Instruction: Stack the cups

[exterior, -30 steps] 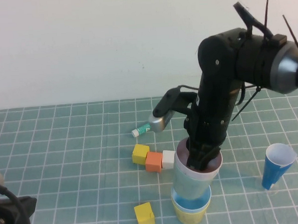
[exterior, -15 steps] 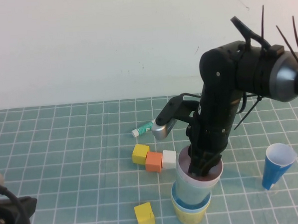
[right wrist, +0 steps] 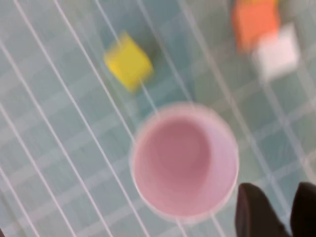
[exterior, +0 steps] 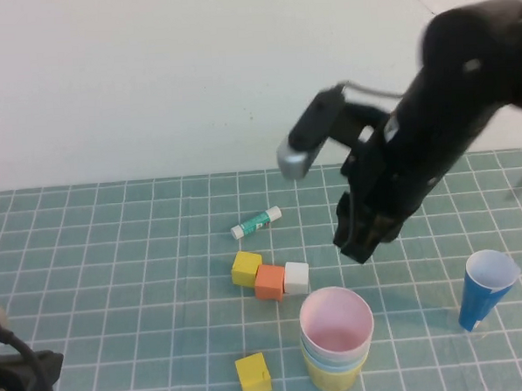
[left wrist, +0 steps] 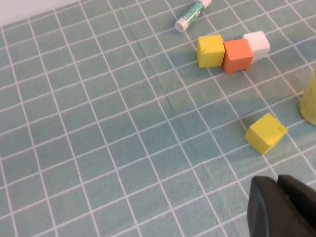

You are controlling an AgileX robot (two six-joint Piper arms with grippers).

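Looking down from the high view, I see my right gripper (exterior: 362, 243) hanging in the air above the green checked mat (exterior: 115, 256), well clear of the cups and a little behind them. Its fingers point down and hold nothing, though from here I cannot tell how far apart they stand. The cups sit nested in one stack near the front edge: the pink cup (exterior: 336, 325) on top with its mouth open upward, a thin light blue rim (exterior: 335, 363) under it, and the yellow cup (exterior: 332, 381) at the bottom. Just behind the stack lie three blocks in a touching row: a yellow block (exterior: 246, 268), an orange block (exterior: 269, 282) and a white block (exterior: 295, 277). A second yellow cube (exterior: 253, 375) rests alone beside the stack. A small tube (exterior: 255, 222) lies farther back. A dark blue cup (exterior: 486, 287) stands well apart on my right. My left gripper (exterior: 21, 383) sits parked above the mat at the near left corner.

From my left wrist, part of my left gripper (left wrist: 281, 207) shows as a dark shape, and I cannot tell whether it is open. The row of blocks, the lone cube (left wrist: 265, 133) and the tube (left wrist: 192, 15) lie on the mat.

From my right wrist, the pink cup (right wrist: 183, 160) lies straight below, empty inside. My two fingers (right wrist: 254, 210) stand apart with a gap between them, gripping nothing.
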